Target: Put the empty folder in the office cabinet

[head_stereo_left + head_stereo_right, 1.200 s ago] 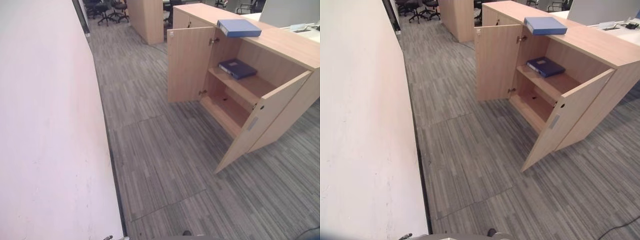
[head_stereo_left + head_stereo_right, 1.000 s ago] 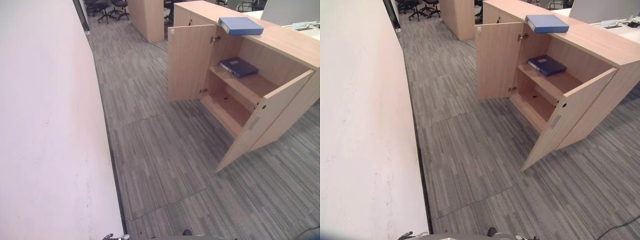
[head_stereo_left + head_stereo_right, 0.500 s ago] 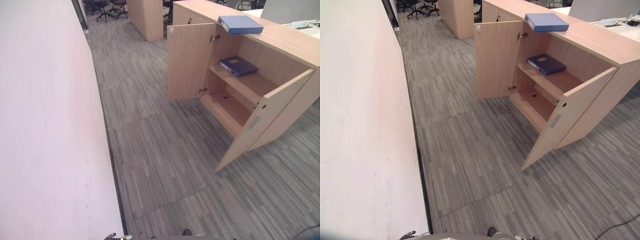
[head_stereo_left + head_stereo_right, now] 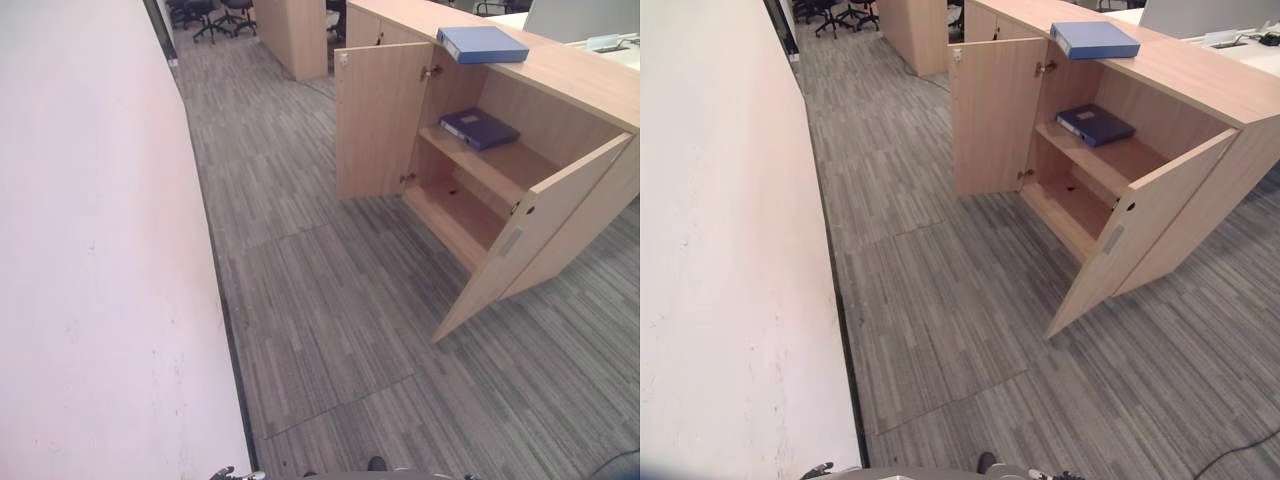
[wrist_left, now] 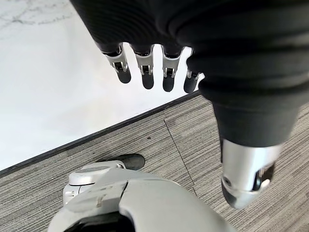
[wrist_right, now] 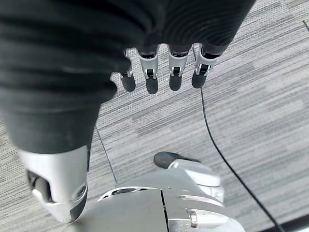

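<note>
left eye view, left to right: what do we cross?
White wall → grey carpet floor → cabinet's far open door → dark blue folder on the upper shelf → cabinet's near open door.

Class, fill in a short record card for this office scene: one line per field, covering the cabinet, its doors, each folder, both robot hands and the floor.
cabinet: wooden office cabinet, standing on the floor
doors: left door and right door both swung open
folder one: light blue folder lying flat on the cabinet top
folder two: dark blue folder lying flat on the upper shelf
left hand: fingers relaxed, holding nothing
right hand: fingers relaxed, holding nothing
floor: grey striped carpet
</note>
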Controlling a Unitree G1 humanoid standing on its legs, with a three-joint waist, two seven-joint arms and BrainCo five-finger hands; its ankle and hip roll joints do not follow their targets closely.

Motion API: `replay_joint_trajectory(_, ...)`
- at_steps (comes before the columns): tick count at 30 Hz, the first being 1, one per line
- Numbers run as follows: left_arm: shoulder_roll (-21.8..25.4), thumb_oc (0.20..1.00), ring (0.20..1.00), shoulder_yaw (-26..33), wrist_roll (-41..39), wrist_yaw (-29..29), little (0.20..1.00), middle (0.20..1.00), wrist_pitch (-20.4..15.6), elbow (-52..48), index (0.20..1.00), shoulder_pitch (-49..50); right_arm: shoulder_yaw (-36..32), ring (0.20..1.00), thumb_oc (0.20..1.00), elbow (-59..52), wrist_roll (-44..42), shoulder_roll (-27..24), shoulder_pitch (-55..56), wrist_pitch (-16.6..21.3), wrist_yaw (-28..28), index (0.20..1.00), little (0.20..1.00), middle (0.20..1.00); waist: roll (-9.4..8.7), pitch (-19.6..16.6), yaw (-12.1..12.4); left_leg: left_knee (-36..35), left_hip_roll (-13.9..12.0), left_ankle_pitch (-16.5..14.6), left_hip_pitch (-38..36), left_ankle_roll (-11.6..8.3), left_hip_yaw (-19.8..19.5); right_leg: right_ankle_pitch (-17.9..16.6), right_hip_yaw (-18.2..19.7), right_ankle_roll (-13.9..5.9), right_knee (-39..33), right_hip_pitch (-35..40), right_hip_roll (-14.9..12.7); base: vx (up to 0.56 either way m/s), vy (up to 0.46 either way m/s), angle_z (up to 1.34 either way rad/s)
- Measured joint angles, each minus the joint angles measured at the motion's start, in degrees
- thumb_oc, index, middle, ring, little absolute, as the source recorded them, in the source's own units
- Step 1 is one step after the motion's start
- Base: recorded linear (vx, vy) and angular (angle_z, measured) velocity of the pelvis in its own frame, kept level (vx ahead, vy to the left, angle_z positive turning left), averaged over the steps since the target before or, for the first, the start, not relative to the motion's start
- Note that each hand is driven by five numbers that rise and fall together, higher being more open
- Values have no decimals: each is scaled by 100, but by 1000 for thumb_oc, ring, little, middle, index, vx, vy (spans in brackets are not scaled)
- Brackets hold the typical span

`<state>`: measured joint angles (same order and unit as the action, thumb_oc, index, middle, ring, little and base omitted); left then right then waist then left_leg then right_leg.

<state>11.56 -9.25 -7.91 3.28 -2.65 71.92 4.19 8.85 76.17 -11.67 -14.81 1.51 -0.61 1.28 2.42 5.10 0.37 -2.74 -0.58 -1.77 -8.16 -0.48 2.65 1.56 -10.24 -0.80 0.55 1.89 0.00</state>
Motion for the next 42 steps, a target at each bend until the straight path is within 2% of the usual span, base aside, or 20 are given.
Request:
replay_joint_trajectory(12,-10,1000,1000,-15,31,-36,1000,1000,16,62,1000,3,3,1000,1000,2,0,3,6,-2,19,1000,1000,1000,-2,-35,-5,-13,0,-1,-34,0,18,4,9,5,47,7,-1,0,0,0)
replay_joint_trajectory(17,-13,1000,1000,-17,31,-34,1000,1000,17,125,1000,5,7,1000,1000,1,0,4,32,-1,55,1000,1000,1000,-16,-180,-4,-12,0,-1,-34,0,20,4,6,6,43,4,-1,0,0,0)
replay_joint_trajectory(27,-7,1000,1000,-18,29,-29,1000,1000,20,211,1000,-17,192,1000,1000,7,173,-32,-23,-13,74,1000,1000,1000,-3,-172,8,-7,-8,2,153,-1,25,38,9,49,232,-260,-11,17,-19,0)
replay_joint_trajectory(36,-8,1000,1000,-15,-36,-32,1000,1000,22,212,1000,-41,239,1000,1000,2,215,-104,-117,-15,62,1000,1000,1000,101,-19,-8,9,-39,37,185,-54,-97,52,-117,72,169,-186,10,57,-44,7)
replay_joint_trajectory(41,5,1000,1000,-13,-193,-12,1000,1000,19,212,1000,-197,262,1000,1000,5,215,-105,-198,-15,54,1000,1000,1000,72,72,20,45,-79,68,316,-132,-234,85,-232,123,130,-177,54,-8,-113,19)
replay_joint_trajectory(42,46,1000,1000,45,-458,4,1000,1000,11,222,1000,-423,289,1000,1000,59,210,-50,-362,-15,21,1000,1000,1000,-114,292,34,743,18,84,746,-296,-270,195,-323,188,327,-330,-52,-58,-138,52)
